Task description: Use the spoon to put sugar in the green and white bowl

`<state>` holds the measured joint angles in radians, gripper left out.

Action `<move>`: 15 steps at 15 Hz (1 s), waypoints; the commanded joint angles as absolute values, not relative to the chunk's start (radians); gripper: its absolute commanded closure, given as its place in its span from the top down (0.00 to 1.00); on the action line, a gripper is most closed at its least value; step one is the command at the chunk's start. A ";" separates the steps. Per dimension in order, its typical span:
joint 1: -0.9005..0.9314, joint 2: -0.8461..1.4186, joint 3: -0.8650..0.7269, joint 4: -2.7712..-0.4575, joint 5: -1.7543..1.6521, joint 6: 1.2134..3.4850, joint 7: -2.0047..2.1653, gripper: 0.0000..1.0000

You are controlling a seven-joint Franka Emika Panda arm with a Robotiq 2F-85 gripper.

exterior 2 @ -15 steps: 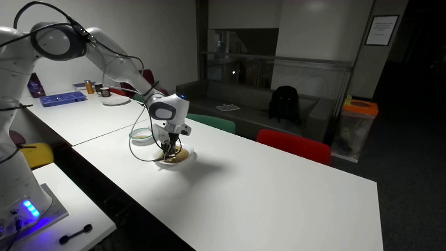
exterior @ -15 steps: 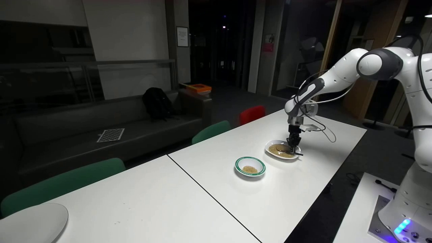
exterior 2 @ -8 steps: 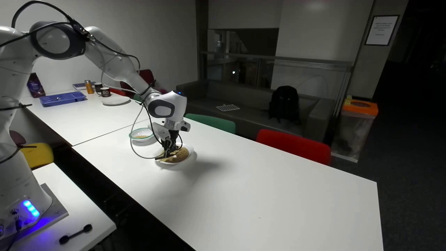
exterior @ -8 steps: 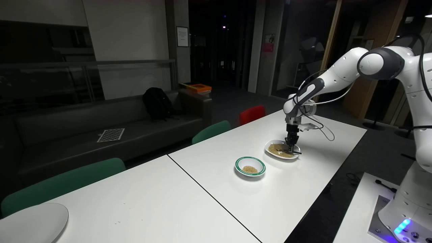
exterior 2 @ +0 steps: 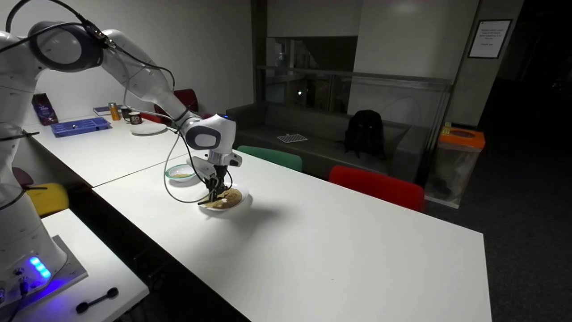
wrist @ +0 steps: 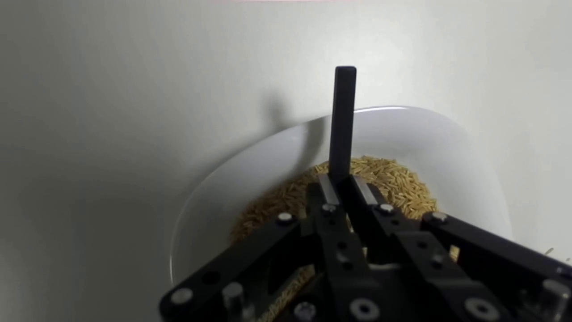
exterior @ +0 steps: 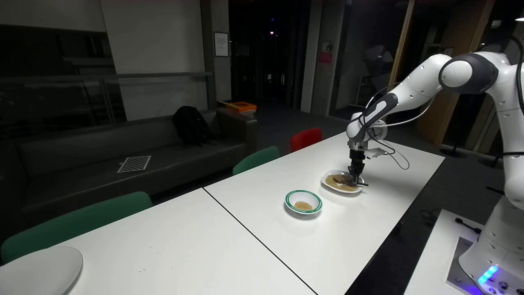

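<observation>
My gripper (wrist: pixel 343 182) is shut on the handle of the dark spoon (wrist: pixel 342 112), which juts past the fingers toward the top of the wrist view. Below it lies a white dish (wrist: pixel 429 123) with the sugar (wrist: pixel 397 183), a tan heap of slender grains. In an exterior view the spoon's head (exterior: pixel 340 179) shows dark over the heap, and the handle end sticks out past the dish rim. Whether grains lie on the spoon I cannot tell; the wrist view hides its head. The green and white bowl (exterior: pixel 292 200) stands beside the dish with a small tan heap (exterior: pixel 303 205) inside.
A cable (exterior 2: pixel 166 179) loops from the arm close to the bowl. Farther along the table are a white plate (exterior 2: pixel 149 129), a blue tray (exterior 2: pixel 81 127) and mugs (exterior 2: pixel 135 117). Green (exterior: pixel 257 159) and red (exterior: pixel 306 139) chairs line the far edge.
Gripper and spoon have shifted slightly within the dish, first dipping the spoon's head into the heap, then bringing it back into sight. The grip on the handle is the same; dish and bowl stayed put.
</observation>
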<state>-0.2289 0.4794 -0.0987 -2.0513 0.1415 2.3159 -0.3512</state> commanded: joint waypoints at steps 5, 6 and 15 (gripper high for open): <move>-0.228 0.343 -0.096 -2.209 0.107 2.425 -0.340 0.03; -0.228 0.332 -0.095 -2.221 0.108 2.435 -0.340 0.03; -0.210 0.235 -0.086 -2.345 0.103 2.570 -0.341 0.03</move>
